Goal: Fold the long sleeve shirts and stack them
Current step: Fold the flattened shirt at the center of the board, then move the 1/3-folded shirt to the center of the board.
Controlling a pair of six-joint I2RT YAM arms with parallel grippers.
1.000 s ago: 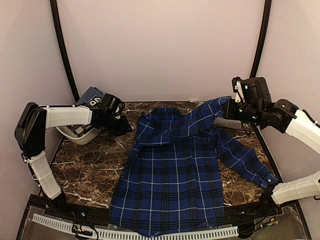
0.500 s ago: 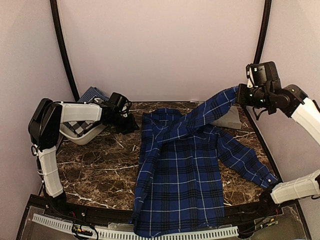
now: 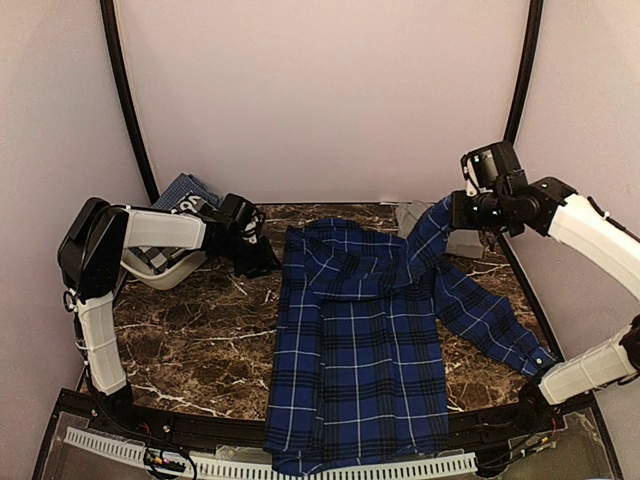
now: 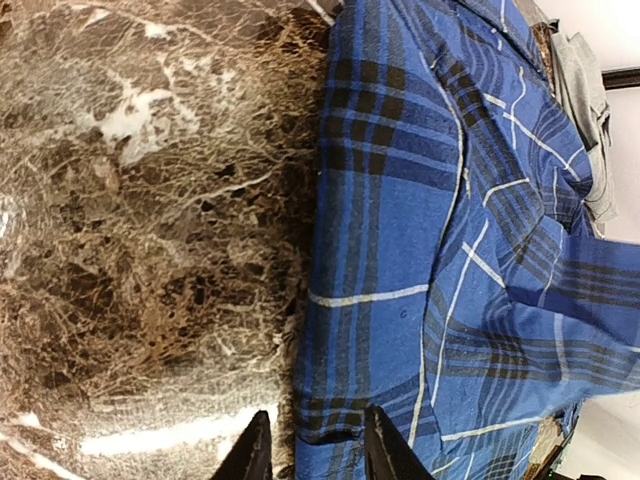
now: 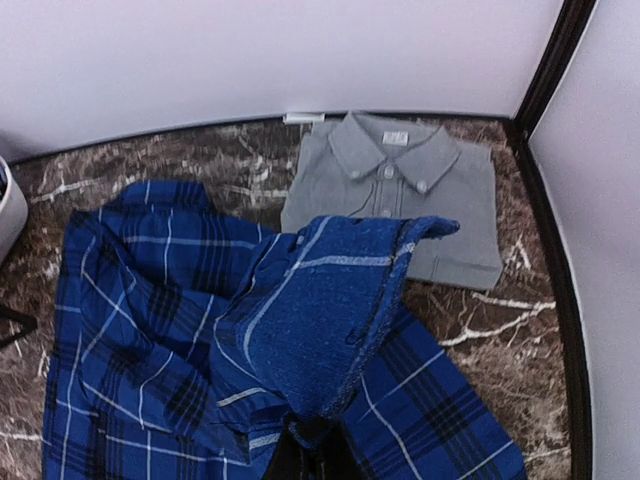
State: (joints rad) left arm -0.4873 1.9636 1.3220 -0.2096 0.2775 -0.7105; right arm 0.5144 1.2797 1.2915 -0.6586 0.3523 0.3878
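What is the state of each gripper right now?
Left gripper: partly open by the edge of the plaid shirt, apparently holding nothing.
Right gripper: closed on that shirt's sleeve.

Spread shirt point(image 3: 360, 350) on table point(image 3: 180, 340); folded shirt point(image 5: 420, 190) behind, right corner.

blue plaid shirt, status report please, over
Right fingers shut on sleeve of royal-blue and black plaid cloth shirt, held up. Left fingers open over its shoulder edge. Folded plain grey shirt in far right corner.
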